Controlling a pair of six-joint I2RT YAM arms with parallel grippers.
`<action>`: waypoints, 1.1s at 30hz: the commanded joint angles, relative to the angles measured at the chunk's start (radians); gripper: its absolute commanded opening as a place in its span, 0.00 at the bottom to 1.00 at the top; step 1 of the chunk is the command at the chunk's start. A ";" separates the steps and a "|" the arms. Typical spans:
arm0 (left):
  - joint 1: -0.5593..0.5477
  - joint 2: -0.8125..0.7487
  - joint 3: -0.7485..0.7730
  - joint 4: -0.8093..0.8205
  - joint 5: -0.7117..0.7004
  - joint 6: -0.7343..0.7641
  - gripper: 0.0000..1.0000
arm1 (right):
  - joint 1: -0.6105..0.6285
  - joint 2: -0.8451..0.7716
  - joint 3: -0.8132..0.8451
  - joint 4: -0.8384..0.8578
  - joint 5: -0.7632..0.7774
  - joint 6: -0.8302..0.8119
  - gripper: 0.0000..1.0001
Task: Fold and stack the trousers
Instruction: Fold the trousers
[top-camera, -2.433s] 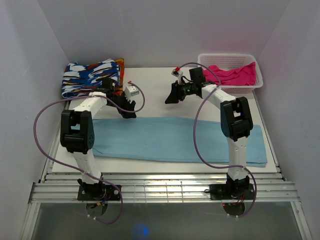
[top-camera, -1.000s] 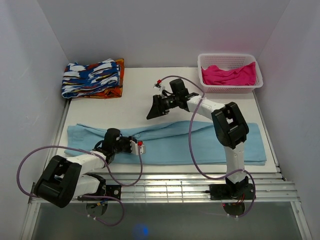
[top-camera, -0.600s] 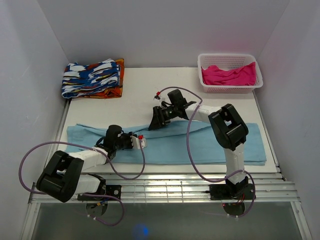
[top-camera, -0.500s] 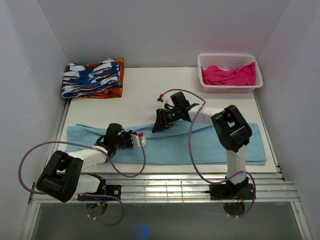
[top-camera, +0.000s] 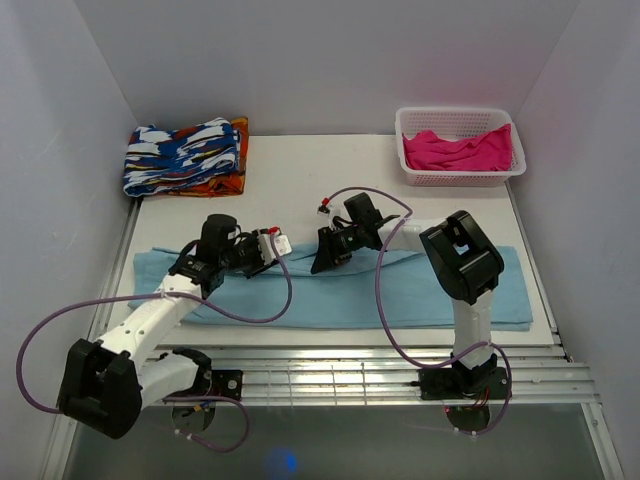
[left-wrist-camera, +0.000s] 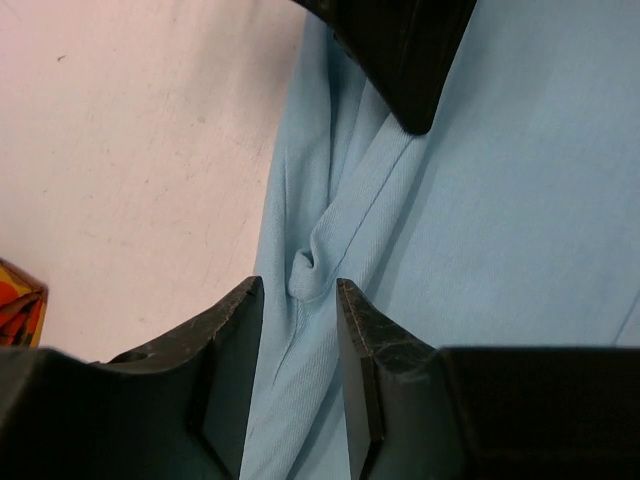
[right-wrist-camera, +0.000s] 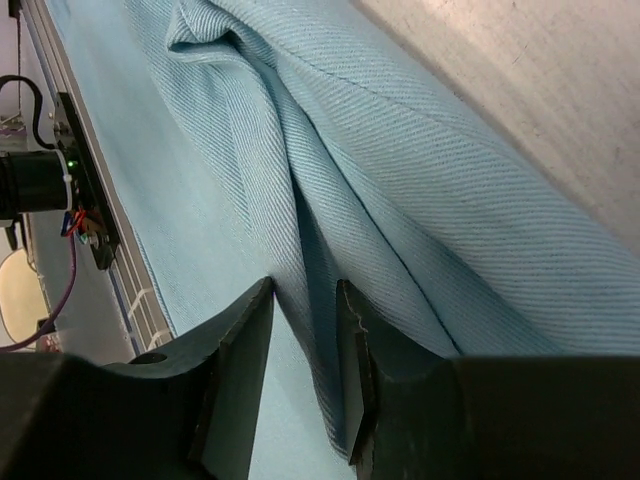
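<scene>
The trousers (top-camera: 430, 285) lie in a long strip across the near half of the tabletop (top-camera: 300, 180). The left gripper (left-wrist-camera: 297, 300) is above the cloth, part open and empty; the right gripper (right-wrist-camera: 303, 300) pinches a ridge of the far edge near mid-length, probably to start a fold. Half a second ago the left gripper sat nearer, over mid-cloth.

Far left corner of tabletop (top-camera: 300, 180): folded cloth (top-camera: 185, 157), blue and white pattern with orange along its right and near edges, lying flat. An orange corner of it shows at the left edge of the left wrist view.

Far right corner: white basket (top-camera: 458, 112) with perforated walls, standing on the tabletop. Pink garment (top-camera: 460, 150) bunched inside it, reaching up to the right-hand rim.

Cloth and basket well apart. Tabletop off-white, lightly speckled.
</scene>
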 joint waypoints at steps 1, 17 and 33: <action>0.005 0.052 0.106 -0.212 0.077 -0.052 0.45 | 0.000 0.009 0.001 0.059 0.013 -0.026 0.38; 0.080 0.494 0.380 -0.415 0.158 -0.078 0.29 | 0.000 -0.002 -0.034 0.064 0.016 -0.042 0.38; 0.134 0.526 0.393 -0.340 0.140 -0.106 0.39 | 0.006 0.014 -0.019 0.056 0.007 -0.032 0.40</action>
